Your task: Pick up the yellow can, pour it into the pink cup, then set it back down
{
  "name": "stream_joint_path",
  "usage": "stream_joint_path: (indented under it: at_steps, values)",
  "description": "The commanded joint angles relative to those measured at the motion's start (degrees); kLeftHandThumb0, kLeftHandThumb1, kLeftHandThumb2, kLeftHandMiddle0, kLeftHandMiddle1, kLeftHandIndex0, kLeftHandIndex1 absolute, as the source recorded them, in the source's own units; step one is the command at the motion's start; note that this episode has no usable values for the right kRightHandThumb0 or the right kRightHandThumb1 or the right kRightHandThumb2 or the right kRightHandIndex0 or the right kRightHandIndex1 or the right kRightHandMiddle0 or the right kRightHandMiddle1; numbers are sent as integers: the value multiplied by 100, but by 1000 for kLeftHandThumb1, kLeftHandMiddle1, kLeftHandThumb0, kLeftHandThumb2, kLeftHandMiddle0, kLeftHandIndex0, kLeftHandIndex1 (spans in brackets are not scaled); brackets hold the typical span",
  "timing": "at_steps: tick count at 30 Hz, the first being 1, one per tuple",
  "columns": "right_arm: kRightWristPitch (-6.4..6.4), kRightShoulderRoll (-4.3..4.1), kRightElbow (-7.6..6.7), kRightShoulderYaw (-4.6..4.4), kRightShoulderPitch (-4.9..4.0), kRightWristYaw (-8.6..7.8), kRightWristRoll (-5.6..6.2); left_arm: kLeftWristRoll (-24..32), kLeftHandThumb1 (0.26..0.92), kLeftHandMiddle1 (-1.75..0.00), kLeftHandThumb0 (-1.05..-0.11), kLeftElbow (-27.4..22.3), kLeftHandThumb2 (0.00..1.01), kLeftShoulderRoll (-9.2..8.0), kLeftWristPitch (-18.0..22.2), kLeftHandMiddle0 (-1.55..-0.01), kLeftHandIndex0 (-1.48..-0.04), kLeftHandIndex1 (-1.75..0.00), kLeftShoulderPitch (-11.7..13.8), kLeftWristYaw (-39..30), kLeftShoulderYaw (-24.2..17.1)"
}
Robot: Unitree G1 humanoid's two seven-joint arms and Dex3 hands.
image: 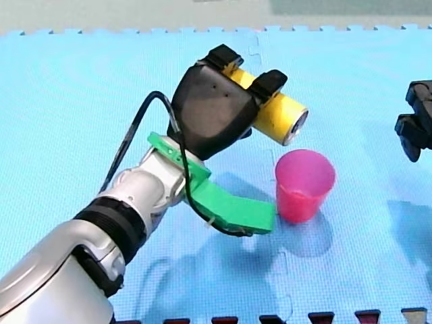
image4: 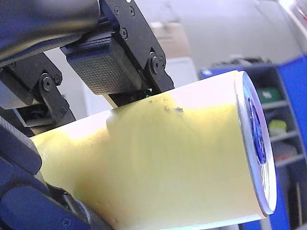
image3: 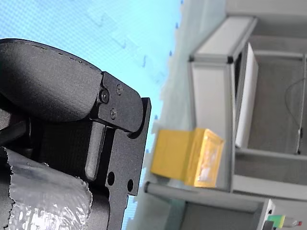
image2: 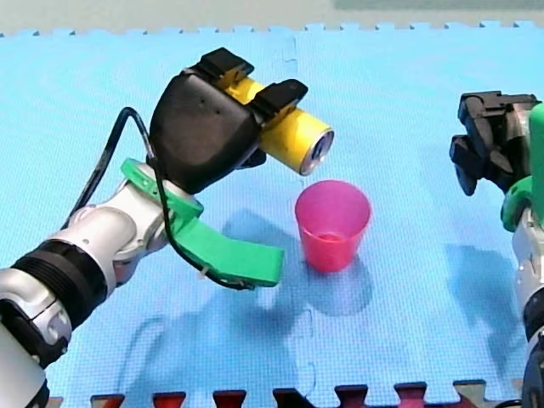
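From the head views, I have the left hand (image: 212, 101) closed around the yellow cylindrical can (image: 280, 115), which it holds up off the blue foam mat (image: 81, 88). The can is tipped well over, with its silver end lower and facing the pink plastic cup (image: 304, 185). That end hangs just above the cup's far rim, near it but apart. The cup stands upright on the mat, right of the hand. Two black fingers wrap over the top of the can, and the palm covers its rear half.

The right hand (image2: 489, 144) is at the mat's right edge, well apart from the cup and holding nothing. I cannot tell whether it is wide or closed.

The first wrist view looks past a black hand (image3: 72, 120) to the mat, and beyond it a yellow cardboard box (image3: 187, 158) against a grey metal rack (image3: 211, 96).

In the second wrist view, the left hand's ribbed black finger pad (image4: 103, 64) presses on the can's side, and the can lies across the palm.
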State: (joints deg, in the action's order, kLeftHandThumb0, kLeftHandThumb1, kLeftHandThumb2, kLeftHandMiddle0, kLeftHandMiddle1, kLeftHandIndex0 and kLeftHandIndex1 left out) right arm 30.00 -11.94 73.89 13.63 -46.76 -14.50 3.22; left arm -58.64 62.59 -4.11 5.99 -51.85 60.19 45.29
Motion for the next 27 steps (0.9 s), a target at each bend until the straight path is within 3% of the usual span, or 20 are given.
stream_joint_path:
  at_steps: [1, 7, 16, 24, 27]
  values:
    - [21, -46, 4, 12, 12, -25, 2, 129, 813, -588, -347, 41, 0, -18, 91, -1033, -1176, -34, 14, 131, -130]
    - [19, -61, 11, 38, 19, -71, 24, 459, 814, -653, -331, 188, 0, -1, 538, -1008, -1195, -32, 106, 369, -386]
    - [31, -98, 15, 102, 36, -177, 70, 833, 829, -689, -303, 259, 5, 28, 840, -1030, -1181, -19, 370, 660, -733]
    - [32, -129, 15, 141, 53, -246, 92, 1125, 832, -249, -401, 388, 0, 33, 1363, -1178, -1130, -1, 531, 968, -1015]
    - [22, -140, 17, 151, 50, -264, 98, 1363, 810, -183, -418, 381, 0, 50, 1710, -1198, -1133, -3, 632, 934, -1213]
